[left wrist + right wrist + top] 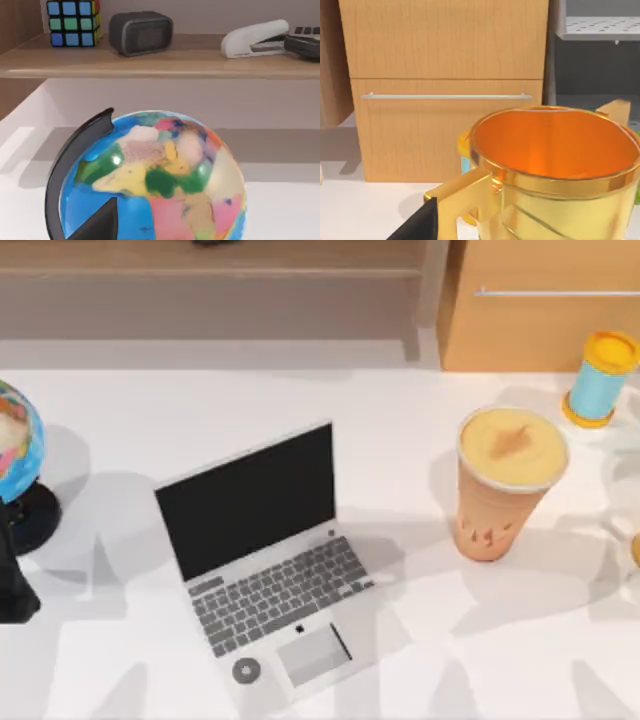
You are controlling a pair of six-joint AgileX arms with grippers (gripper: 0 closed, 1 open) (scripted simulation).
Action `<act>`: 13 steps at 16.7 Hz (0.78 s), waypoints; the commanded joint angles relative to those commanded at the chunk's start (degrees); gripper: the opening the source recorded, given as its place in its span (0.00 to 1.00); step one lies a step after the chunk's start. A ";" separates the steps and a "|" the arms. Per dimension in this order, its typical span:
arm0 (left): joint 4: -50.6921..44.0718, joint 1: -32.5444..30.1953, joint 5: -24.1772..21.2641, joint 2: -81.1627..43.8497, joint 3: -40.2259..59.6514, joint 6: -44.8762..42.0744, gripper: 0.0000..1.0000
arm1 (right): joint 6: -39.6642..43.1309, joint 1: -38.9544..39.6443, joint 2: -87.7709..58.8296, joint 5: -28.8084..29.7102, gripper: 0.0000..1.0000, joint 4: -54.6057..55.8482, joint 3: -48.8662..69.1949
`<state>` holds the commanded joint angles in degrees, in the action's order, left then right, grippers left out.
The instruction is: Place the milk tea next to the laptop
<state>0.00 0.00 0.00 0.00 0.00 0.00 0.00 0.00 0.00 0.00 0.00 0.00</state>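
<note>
The milk tea (pixel 505 485), a tall tapered orange-tan cup with a creamy top, stands upright on the white table right of centre. The laptop (pixel 265 560) lies open in the middle, black screen tilted back, with a bare strip of table between it and the cup. My left arm (pixel 12 585) is parked at the table's left edge, and a dark part of my left gripper (pixel 100 225) sits close to a globe. A dark part of my right gripper (pixel 417 225) sits just before a golden mug, far from the milk tea.
A globe (pixel 15 455) on a black stand is at the far left. A light-blue cylinder with yellow ends (pixel 600 380) stands behind the cup. A golden mug (pixel 555 170) stands before a wooden cabinet (pixel 540 310). A shelf carries a puzzle cube (pixel 74 22), clock (pixel 141 32) and stapler (pixel 255 39).
</note>
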 joint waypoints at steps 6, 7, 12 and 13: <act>0.00 0.00 0.00 0.00 0.00 0.00 1.00 | -0.99 4.58 -5.29 2.54 1.00 5.22 1.12; 0.00 0.00 0.00 0.00 0.00 0.00 1.00 | -1.36 6.68 -7.88 3.84 1.00 7.67 1.70; 0.00 0.00 0.00 0.00 0.00 0.00 1.00 | -3.43 21.09 -26.53 13.90 1.00 24.76 5.87; 0.00 0.00 0.00 0.00 0.00 0.00 1.00 | -3.88 24.40 -31.14 16.47 1.00 28.84 6.81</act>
<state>0.00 0.00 0.00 0.00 0.00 0.00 -3.88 24.40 -31.14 16.47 28.84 6.81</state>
